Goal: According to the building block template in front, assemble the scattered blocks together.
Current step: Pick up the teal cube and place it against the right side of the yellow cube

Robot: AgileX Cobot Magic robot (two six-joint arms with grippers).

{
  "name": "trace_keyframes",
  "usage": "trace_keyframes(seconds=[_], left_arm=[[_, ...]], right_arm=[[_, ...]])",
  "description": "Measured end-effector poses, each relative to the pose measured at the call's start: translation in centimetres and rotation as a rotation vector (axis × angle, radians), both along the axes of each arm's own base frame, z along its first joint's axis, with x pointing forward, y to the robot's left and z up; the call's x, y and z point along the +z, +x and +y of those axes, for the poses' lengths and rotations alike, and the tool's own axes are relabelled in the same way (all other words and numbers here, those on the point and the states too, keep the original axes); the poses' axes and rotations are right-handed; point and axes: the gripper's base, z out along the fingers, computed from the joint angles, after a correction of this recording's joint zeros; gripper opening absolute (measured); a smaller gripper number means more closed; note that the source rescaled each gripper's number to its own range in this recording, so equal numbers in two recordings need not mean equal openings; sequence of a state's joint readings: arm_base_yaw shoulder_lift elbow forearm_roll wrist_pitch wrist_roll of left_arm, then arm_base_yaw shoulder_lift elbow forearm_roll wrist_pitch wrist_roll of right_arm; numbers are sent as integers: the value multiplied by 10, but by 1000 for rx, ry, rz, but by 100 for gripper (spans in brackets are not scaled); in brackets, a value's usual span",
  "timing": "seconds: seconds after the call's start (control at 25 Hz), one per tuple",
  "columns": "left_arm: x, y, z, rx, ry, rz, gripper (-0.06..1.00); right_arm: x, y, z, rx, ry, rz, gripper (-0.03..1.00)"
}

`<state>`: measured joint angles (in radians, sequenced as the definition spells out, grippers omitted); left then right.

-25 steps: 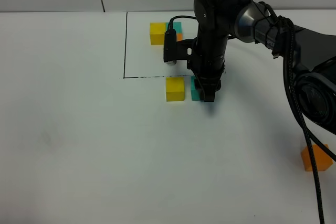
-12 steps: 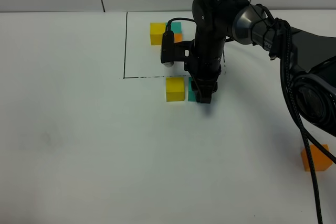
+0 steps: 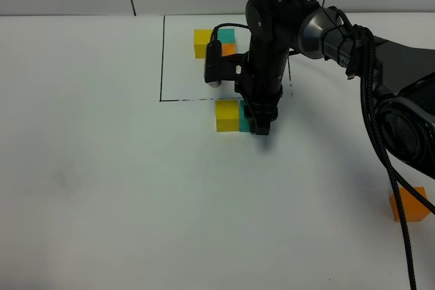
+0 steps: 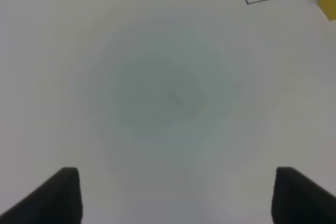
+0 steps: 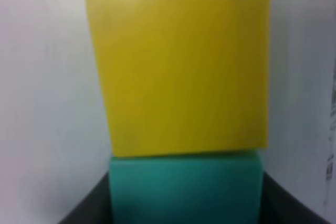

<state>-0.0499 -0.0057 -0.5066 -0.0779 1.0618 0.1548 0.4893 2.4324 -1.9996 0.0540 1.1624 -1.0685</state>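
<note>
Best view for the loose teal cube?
Right wrist: teal cube close up between the jaws, flush against the yellow cube. Exterior high shows a sliver beside the right gripper; left wrist shows none.

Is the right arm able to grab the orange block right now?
Probably not yet. Its end effector is shut on the teal block, pressed against the yellow block. The orange block lies alone, well away, so it would need to let go first.

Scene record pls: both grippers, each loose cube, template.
right gripper: shut on loose teal cube
left gripper: open, empty, over bare table
loose teal cube: flush against loose yellow cube, just outside marked box
loose orange cube: alone, near right of table
template: inside marked box
</note>
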Motion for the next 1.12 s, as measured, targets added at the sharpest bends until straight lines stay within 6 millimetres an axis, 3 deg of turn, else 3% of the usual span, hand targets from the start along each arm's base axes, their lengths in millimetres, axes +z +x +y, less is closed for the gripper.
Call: trace_keyframes(seconds=[1.12], left_arm=[[0,0,0,0,0,0,68]], right_arm=[[0,-1,1,42,1,0,0]])
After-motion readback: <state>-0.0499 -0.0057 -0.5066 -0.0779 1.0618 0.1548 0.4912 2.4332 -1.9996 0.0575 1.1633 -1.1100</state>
